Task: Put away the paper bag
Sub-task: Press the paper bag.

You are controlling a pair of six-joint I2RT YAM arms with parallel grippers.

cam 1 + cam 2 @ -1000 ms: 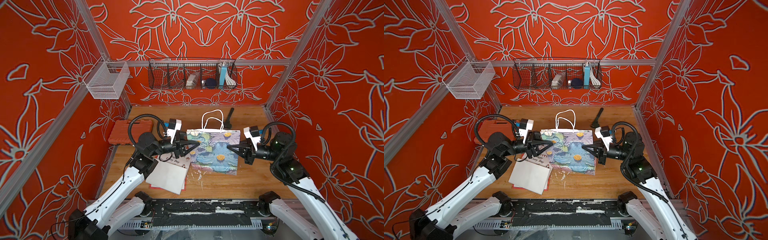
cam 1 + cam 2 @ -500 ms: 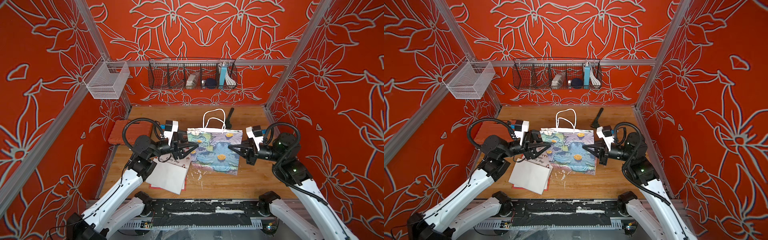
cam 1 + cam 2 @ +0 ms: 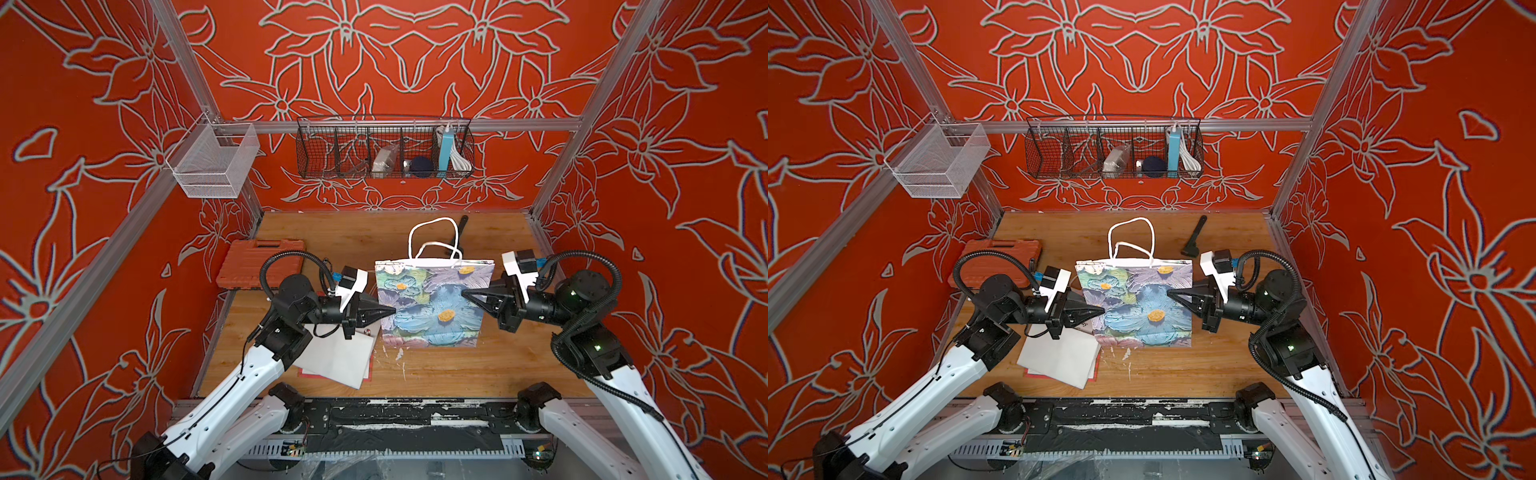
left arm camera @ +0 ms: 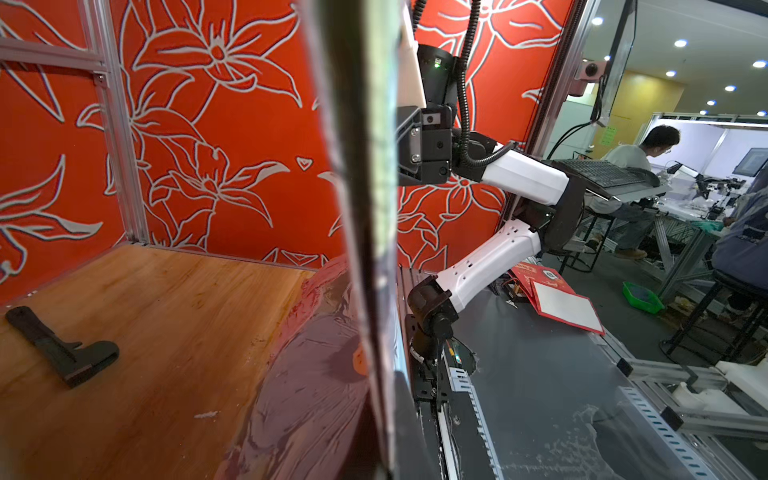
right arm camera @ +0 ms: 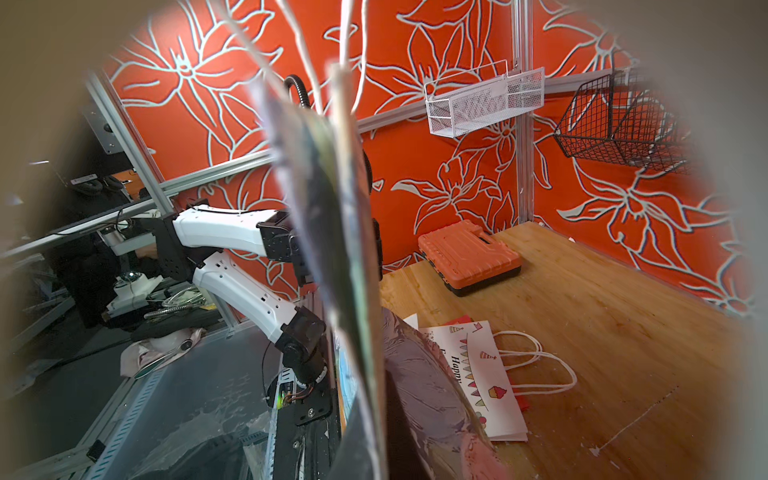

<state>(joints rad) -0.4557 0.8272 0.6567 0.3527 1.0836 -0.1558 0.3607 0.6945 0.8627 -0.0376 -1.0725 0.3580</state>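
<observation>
Left fingers (image 3: pixel 384 311), open moments ago, now pinch paper bag (image 3: pixel 432 307) at 9 o'clock edge | right fingers (image 3: pixel 471 296) clamp 3 o'clock edge | bag upright at desk (image 3: pixel 436 374) centre | step: two-handed grasp | next: likely left fingers reopen and shift lower down bag's edge

The glossy paper gift bag (image 3: pixel 432 303) bears painted blue and lilac flowers with orange centres. The ribbed plastic tool case (image 3: pixel 259 262) is orange. The flat white paper bag (image 5: pixel 469 374) carries multicoloured bunting print. The red-orange wall panels (image 3: pixel 415 62) show grey-white lily outlines. The wooden table (image 3: pixel 457 370) is honey-brown.
</observation>
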